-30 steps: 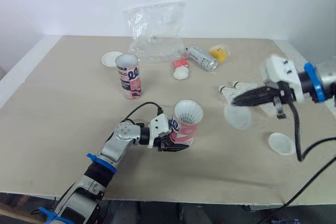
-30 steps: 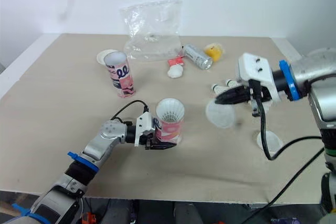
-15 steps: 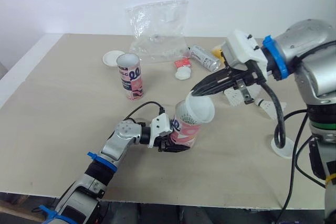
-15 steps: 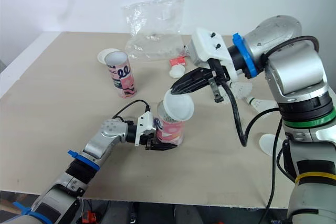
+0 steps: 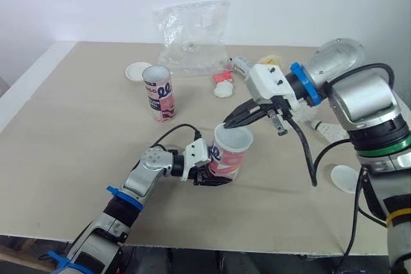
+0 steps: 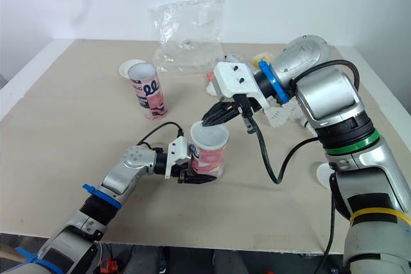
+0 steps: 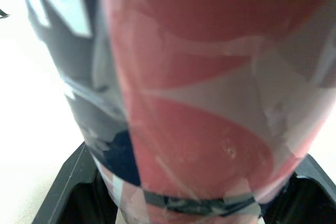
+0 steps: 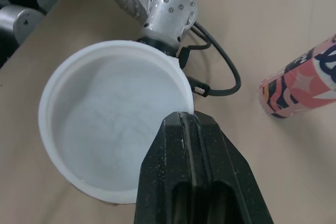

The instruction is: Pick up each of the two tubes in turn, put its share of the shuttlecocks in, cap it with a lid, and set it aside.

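Note:
A pink patterned tube (image 5: 226,160) stands near the table's front edge, and my left gripper (image 5: 216,174) is shut around its lower part. In the left wrist view the tube (image 7: 199,103) stands between the black fingers (image 7: 68,187). A white lid (image 5: 234,138) sits on the tube's mouth, tilted slightly. My right gripper (image 5: 231,121) is shut on the lid's far rim; in the right wrist view the fingers (image 8: 198,182) pinch the lid (image 8: 110,119). A second pink tube (image 5: 158,93) stands upright and open further back on the left. Loose shuttlecocks (image 5: 326,131) lie behind my right arm.
A crumpled clear plastic bag (image 5: 192,36) lies at the back centre. A white lid (image 5: 137,71) rests beside the second tube, another (image 5: 345,178) at the right front. A small red and white item (image 5: 223,85) and a yellow object (image 5: 272,60) lie near the bag.
My right gripper carried the lid from the right side of the table leftward and lowered it onto the held tube's mouth. The left gripper and its tube stayed put.

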Motion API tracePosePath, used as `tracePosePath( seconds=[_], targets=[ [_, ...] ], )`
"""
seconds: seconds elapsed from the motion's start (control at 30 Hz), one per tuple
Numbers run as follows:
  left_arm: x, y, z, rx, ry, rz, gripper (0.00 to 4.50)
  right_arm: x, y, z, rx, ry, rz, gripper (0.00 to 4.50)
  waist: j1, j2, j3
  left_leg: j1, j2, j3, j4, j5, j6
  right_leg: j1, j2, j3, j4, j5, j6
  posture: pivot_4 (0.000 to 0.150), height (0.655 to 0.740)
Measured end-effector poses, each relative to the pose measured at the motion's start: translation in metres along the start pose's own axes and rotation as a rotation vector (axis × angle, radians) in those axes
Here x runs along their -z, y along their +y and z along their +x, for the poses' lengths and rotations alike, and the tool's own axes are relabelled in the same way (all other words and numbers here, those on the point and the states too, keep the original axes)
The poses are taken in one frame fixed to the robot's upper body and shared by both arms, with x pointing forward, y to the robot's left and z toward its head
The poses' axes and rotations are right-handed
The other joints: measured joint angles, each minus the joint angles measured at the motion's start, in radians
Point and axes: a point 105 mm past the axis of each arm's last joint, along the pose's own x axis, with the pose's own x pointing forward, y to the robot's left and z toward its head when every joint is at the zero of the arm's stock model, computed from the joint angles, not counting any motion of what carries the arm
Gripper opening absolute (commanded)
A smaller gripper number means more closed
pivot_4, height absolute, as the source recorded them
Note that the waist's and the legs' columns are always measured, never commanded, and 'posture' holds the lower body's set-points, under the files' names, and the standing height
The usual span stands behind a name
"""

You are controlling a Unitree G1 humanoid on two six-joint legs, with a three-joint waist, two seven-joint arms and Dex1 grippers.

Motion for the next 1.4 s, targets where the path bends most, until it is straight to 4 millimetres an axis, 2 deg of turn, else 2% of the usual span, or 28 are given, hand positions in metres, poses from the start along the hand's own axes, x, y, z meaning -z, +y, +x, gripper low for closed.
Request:
tracePosePath(
  seconds=[0.3, 1.23, 1.27, 1.33, 1.4],
  targets=[
    [0.0, 0.0008, 0.0, -0.008, 0.003, -0.008, 2.9, -0.0002, -0.0025, 0.0004, -0.007, 0.025, -0.058, 0.04, 0.0, 0.0, 0.0, 0.001, 0.0, 0.0, 0.0, 0.0, 0.0, 0.0, 0.0, 0.0, 0.0, -0.001, -0.003, 0.15, 0.74],
    [0.0, 0.003, 0.0002, -0.013, 0.009, -0.012, 2.9, 0.0027, -0.0031, -0.0053, 0.004, 0.05, -0.061, 0.04, 0.0, 0.0, 0.0, 0.0, 0.0, 0.0, 0.0, 0.0, 0.0, 0.0, 0.0, 0.0, 0.0, -0.001, -0.004, 0.15, 0.74],
    [0.0, 0.0029, 0.0004, -0.013, 0.01, -0.012, 2.9, 0.0033, -0.0024, -0.006, 0.003, 0.051, -0.055, 0.65, 0.001, 0.0, 0.0, 0.001, 0.0, 0.0, 0.0, 0.0, 0.0, 0.0, 0.0, 0.0, 0.0, -0.001, -0.004, 0.15, 0.74],
    [0.0, 0.0028, 0.0004, -0.013, 0.01, -0.012, 2.9, 0.0062, -0.0006, -0.0078, -0.003, 0.061, -0.033, 1.11, 0.001, 0.0, 0.0, 0.001, 0.0, 0.0, 0.0, 0.0, 0.0, 0.0, 0.0, 0.0, 0.0, -0.001, -0.004, 0.15, 0.74],
    [0.0003, 0.0029, 0.0002, -0.013, 0.012, -0.014, 2.9, 0.0074, 0.0001, -0.0093, -0.002, 0.064, -0.021, 2.16, 0.0, 0.0, 0.0, 0.001, 0.0, 0.001, 0.0, 0.0, 0.0, 0.001, 0.0, 0.001, 0.0, -0.001, -0.004, 0.15, 0.74]
  ],
)
